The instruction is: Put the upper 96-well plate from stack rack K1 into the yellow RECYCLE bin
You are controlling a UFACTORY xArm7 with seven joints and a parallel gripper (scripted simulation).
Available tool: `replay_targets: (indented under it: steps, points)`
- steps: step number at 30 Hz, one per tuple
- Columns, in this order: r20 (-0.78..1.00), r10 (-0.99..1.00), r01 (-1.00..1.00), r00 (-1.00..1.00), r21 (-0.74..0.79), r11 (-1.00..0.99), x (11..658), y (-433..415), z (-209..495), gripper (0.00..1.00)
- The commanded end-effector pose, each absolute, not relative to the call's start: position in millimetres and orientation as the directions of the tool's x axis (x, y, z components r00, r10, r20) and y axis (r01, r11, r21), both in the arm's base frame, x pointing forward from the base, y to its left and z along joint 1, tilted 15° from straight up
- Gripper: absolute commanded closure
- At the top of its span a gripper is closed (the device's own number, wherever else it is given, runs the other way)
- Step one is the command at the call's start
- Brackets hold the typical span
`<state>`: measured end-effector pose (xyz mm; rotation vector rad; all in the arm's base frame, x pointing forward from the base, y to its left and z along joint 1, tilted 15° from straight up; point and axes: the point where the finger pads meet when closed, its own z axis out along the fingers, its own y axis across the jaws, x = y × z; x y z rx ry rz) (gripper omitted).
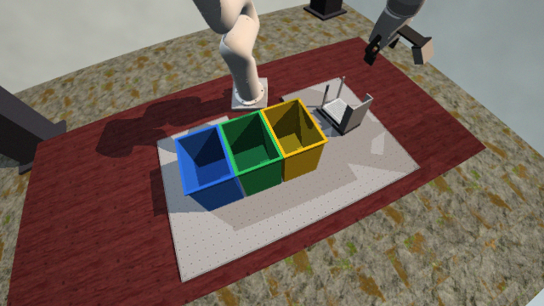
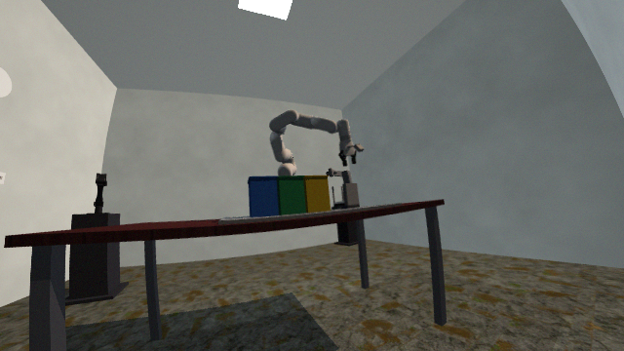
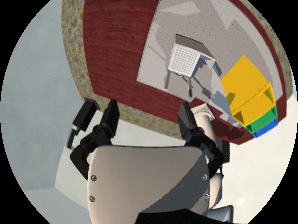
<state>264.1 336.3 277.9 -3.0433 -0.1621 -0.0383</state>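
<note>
Arm arched above rack K1, pincer wide open and empty
Left to right in the top view: yellow bin [image 1: 312, 127] mid-frame, upper plate [image 1: 334, 109] on K1 [image 1: 354, 116], pincer [image 1: 376, 46] upper right; bin signs hidden, lower plate indistinct

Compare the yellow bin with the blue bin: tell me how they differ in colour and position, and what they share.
Colour: the yellow bin is yellow, the blue bin blue.
Place in the row: the yellow bin stands at the end beside the rack; the blue bin stands at the far end from it.
Neighbours: both touch the green bin, on opposite sides.
Shared: both stand upright with open mouths, alike in shape and apparent size, on the grey board.
</note>
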Motion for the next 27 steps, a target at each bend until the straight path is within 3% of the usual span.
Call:
replay_targets:
  steps: [1, 11, 27]
  points:
    - [0.076, 0.08, 0.082, 0.994, -0.029, -0.996, 261.2, 325.3, 274.4, 0.0]
    - [0.213, 0.029, 0.001, 0.977, 0.134, -0.991, 256.5, 280.8, 258.8, 0.0]
    - [0.213, 0.029, 0.001, 0.977, 0.134, -0.991, 257.0, 274.3, 253.8, 0.0]
